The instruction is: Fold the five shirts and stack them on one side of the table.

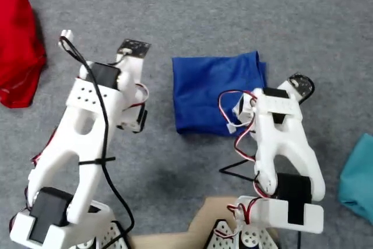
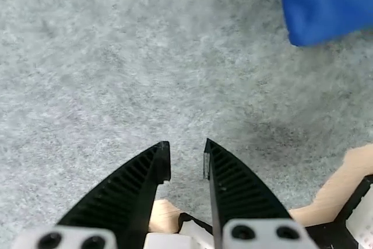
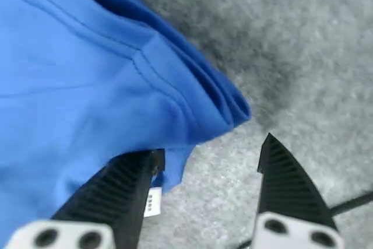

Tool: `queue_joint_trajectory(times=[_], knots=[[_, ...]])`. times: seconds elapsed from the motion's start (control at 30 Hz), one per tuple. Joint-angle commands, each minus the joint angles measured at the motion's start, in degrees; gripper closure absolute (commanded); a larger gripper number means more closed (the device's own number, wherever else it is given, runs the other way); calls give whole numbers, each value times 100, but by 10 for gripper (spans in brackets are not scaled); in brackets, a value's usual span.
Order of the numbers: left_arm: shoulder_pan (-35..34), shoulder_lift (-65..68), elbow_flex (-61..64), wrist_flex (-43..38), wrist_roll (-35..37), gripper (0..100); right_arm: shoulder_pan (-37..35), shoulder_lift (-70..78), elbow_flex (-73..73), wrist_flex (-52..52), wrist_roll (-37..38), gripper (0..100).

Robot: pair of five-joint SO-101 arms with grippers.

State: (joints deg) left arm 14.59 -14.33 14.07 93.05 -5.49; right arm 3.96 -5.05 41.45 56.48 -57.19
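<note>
Shirt (image 3: 87, 56), blue and folded, has its corner between the wide-apart fingers of the right hand (image 3: 213, 147), one finger over cloth, one over the grey desk (image 2: 116, 56), while the left hand (image 2: 186, 147), fingers narrowly apart, hangs over desk beside the shirt.

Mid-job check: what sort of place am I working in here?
Likely a robotics lab or workshop bench: a grey felt-covered table, the left arm and right arm based at its near edge, and a blue shirt and red shirt laid out.
</note>
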Motion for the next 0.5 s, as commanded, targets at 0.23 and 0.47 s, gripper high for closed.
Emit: queue_joint_trajectory(times=[0.23, 0.47], knots=[[123, -198, -35, 202, 26, 889, -40, 48, -620, -176, -70, 889], [123, -207, -44, 202, 26, 889, -40, 242, -488, -571, -70, 816]])
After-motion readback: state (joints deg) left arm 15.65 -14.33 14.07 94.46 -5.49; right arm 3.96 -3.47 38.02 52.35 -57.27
